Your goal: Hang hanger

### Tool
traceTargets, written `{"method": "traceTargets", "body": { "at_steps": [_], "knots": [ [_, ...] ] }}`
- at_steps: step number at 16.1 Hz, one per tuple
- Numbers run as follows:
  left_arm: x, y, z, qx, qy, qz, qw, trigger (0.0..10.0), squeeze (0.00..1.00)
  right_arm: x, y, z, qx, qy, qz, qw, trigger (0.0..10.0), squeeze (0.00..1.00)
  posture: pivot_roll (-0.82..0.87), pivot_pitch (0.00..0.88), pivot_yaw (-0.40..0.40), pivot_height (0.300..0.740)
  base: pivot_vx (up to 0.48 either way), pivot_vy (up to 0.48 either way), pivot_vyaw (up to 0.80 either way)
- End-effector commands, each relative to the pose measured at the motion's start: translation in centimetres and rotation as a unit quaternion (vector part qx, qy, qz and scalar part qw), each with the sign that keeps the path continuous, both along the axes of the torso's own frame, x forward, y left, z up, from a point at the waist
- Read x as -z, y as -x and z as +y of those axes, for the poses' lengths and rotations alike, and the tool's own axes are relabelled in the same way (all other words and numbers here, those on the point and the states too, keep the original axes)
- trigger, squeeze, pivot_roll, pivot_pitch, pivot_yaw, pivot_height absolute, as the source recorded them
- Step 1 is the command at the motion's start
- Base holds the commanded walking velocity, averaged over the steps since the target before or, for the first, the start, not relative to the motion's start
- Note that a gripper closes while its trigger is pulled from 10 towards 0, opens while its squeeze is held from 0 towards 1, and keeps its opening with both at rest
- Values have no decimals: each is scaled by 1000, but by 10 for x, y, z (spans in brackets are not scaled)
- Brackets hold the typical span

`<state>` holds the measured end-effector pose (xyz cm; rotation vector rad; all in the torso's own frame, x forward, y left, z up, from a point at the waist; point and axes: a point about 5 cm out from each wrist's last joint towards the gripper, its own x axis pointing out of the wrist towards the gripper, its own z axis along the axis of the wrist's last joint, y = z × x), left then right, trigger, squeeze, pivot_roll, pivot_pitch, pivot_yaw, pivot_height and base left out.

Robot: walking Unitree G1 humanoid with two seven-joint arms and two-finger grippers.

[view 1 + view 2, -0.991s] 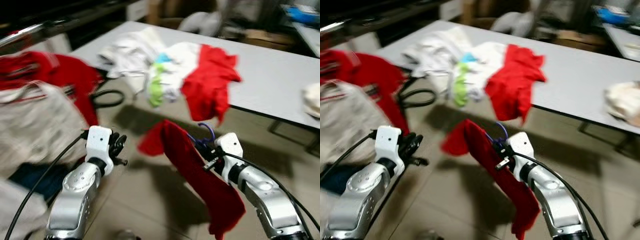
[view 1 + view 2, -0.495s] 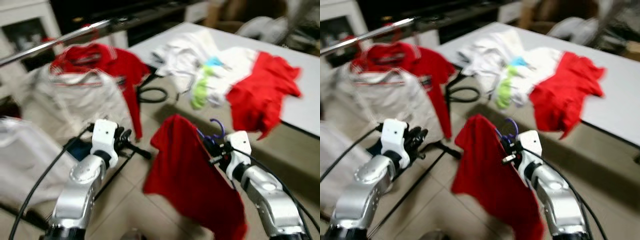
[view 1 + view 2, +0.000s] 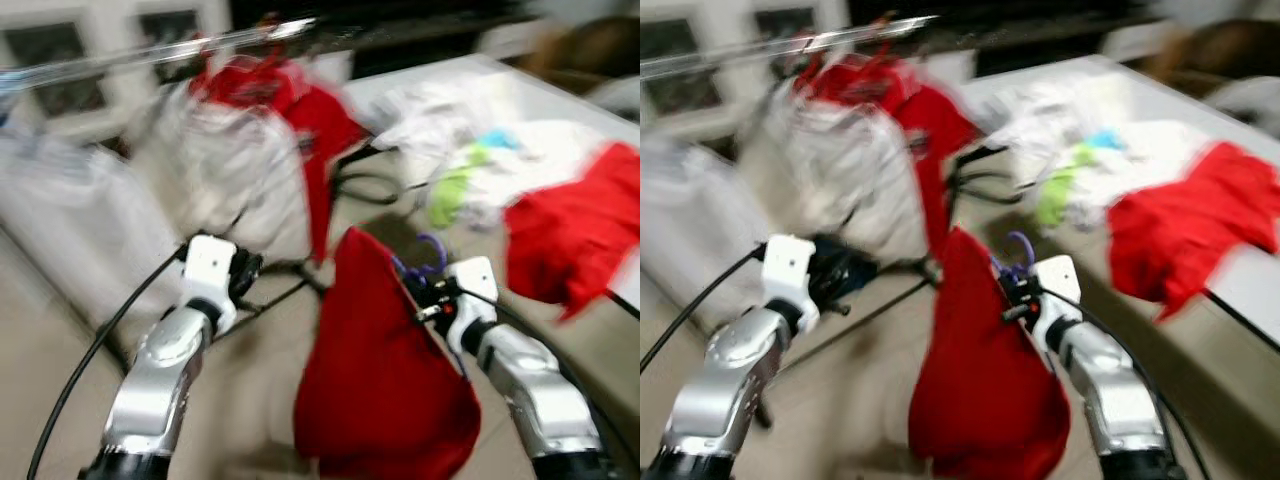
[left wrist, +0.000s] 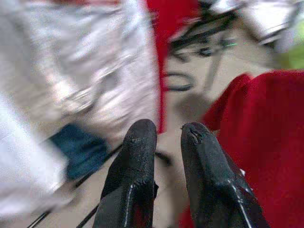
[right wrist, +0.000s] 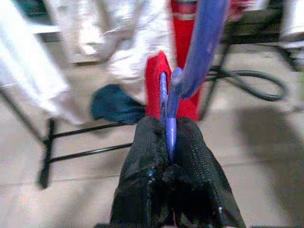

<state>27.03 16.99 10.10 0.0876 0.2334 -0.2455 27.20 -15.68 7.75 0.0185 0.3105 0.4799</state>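
my right gripper (image 5: 167,130) is clamped on the neck of a purple hanger (image 5: 192,61), its two black fingers (image 5: 142,152) pressed against the thin shaft from either side. seen from my head, the hanger's hook (image 3: 430,255) curls up just above that gripper, and a red shirt (image 3: 385,385) drapes from the hanger, hanging down between my two arms in front of my right forearm.

my left gripper (image 4: 164,140) is raised and holds nothing; its fingers (image 4: 137,161) stand slightly apart with a narrow gap between them, pointing toward the floor beneath the rack, with the red shirt close beside it.

ahead of me and to my left a silver rail (image 3: 160,50) runs across the top of a clothes rack. garments already hang on it: a red top (image 3: 290,100), a pale grey-white shirt (image 3: 235,170) in front of it, and more white cloth (image 3: 70,210) further to my left. the rack's black base bars (image 5: 76,142) rest on the tiled floor (image 3: 50,340), and a dark blue cloth (image 5: 114,104) lies low behind them.

to my right a grey table (image 3: 1250,275) carries a heap of laundry: white pieces (image 3: 440,125), a lime green item (image 3: 450,190) and a red garment (image 3: 575,235) spilling over the near edge. everything from my head is motion-blurred.
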Motion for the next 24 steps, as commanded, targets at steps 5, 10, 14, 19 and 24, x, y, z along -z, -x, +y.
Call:
{"method": "traceTargets", "body": {
  "at_steps": [5,10,14,19,24],
  "knots": [
    [-15,-11,-3,11,3,-36,999,10000,0,-6,-3,-5,72,-19,-12,997,10000,0,19,0,8,740,59,0,320],
    [-15,-15,-8,30,2,-37,999,10000,0,-8,-4,-12,118,-19,-27,993,10000,0,8,0,32,740,373,0,0],
    [-15,-15,-8,30,2,-37,999,10000,0,-8,-4,-12,118,-19,-27,993,10000,0,8,0,32,740,405,0,0],
    [-15,-15,-8,30,2,-37,999,10000,0,-8,-4,-12,118,-19,-27,993,10000,0,8,0,32,740,405,0,0],
    [-15,-15,-8,30,2,-37,999,10000,0,-8,-4,-12,118,-19,-27,993,10000,0,8,0,32,740,405,0,0]
  ]
}}
